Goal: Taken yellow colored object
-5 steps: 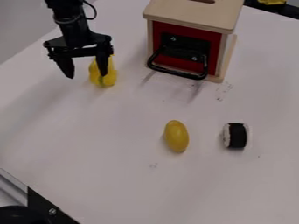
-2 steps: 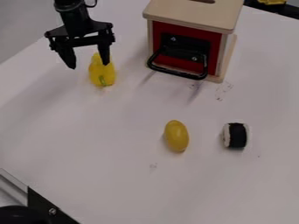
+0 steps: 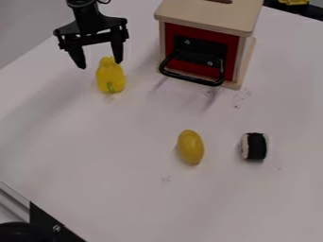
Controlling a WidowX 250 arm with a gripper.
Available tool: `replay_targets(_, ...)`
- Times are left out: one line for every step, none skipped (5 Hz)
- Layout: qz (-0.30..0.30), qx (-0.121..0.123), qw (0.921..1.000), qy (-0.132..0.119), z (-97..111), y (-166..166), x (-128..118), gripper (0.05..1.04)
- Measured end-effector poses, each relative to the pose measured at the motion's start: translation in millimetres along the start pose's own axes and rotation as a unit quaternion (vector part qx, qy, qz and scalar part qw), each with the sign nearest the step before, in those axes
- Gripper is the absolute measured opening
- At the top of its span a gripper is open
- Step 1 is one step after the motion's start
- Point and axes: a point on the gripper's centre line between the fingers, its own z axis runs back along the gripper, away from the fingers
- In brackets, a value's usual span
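The black gripper (image 3: 100, 65) hangs at the upper left of the table, open, its two fingers well apart with nothing held. A yellow bell-pepper-like object (image 3: 110, 76) with a green stem stands on the table just below and partly behind the right-hand fingertip. Whether that fingertip touches it, I cannot tell. A smooth yellow oval object (image 3: 191, 147) lies near the middle of the table, away from the gripper.
A wooden box (image 3: 205, 17) with a red front and black handle stands at the top centre. To the right lies a black-and-white sushi roll (image 3: 254, 146). The white table (image 3: 126, 189) has a metal-trimmed edge at lower left.
The gripper has risen and shifted slightly right, toward the view's top, uncovering more of the pepper-like object. The objects on the table stay put.
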Motion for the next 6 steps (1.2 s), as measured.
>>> replay_targets(0.006, 0.007, 1.0000, -0.001, -8.9, -5.1, 3.3, 0.995)
replay_targets(0.002, 0.017, 0.9997, 0.015, -26.8, -6.0, 0.8, 0.995)
replay_targets(0.000, 0.025, 0.9993, 0.029, -42.6, -5.8, -4.5, 0.954)
replay_targets(0.000, 0.014, 0.9995, 0.029, -44.3, -9.3, -4.1, 0.886)
replay_targets(-0.016, 0.014, 0.9995, 0.024, -39.4, -10.5, -11.3, 0.885)
replay_targets(-0.070, 0.019, 0.9972, -0.017, -1.4, -18.9, -3.0, 0.885)
